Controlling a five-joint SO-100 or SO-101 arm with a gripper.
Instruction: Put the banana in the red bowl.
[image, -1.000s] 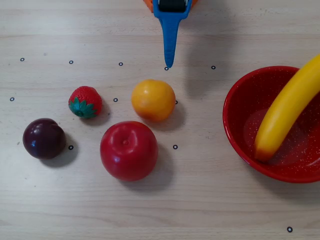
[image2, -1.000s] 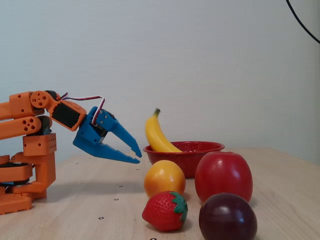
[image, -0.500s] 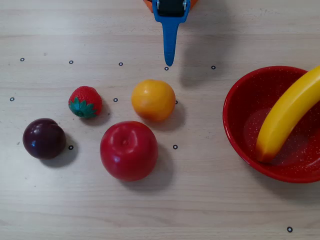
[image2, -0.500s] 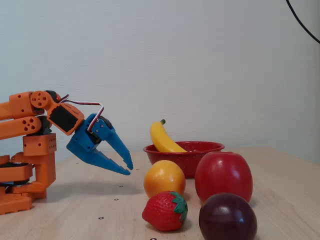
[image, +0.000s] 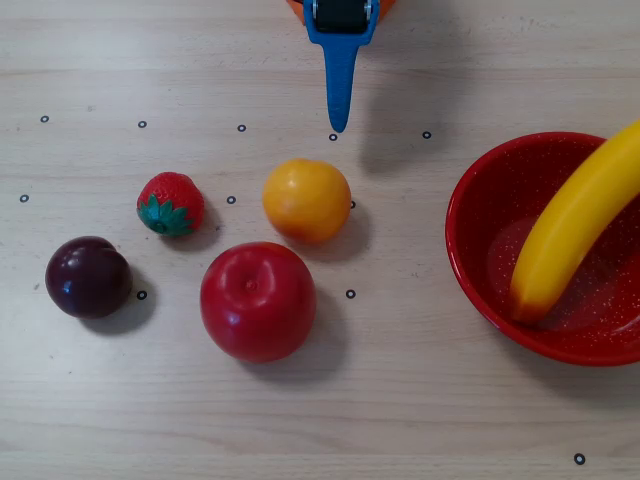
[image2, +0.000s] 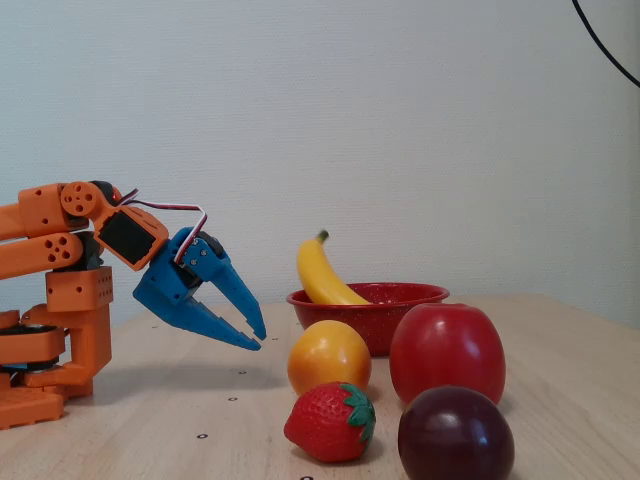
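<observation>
- My gripper (image2: 255, 338) hangs above the table (image: 430, 420), holding nothing. In the fixed view my 2 blue fingers (image2: 235, 295) stand slightly apart at the tips, a narrow gap between them; they point down and to the right.
- In the overhead view only 1 blue finger (image: 340, 90) shows, coming in from the top edge and pointing toward the near side; its tip ends just above the orange.
- The banana (image: 575, 225) lies inside the red bowl (image: 470, 250) at the right edge of the overhead view. Its lower, reddish-tinted end rests on the bowl's floor; the rest leans up and out over the far-right rim and runs off the picture.
- In the fixed view the banana (image2: 322, 275) stands tilted in the bowl (image2: 375, 310), stem end up, leaning toward the left.
- My gripper is well apart from the bowl, with bare table between us in both views.
- 4 other fruits sit on the table left of the bowl in the overhead view:
- orange (image: 306, 200), nearest my finger;
- red apple (image: 258, 301), just below the orange, close but apart;
- strawberry (image: 171, 204), left of the orange;
- dark plum (image: 88, 277), farthest left.
- Small black ring marks dot the tabletop in a loose grid.
- My orange arm (image2: 60, 240) sits at the left of the fixed view, folded low over its base.
</observation>
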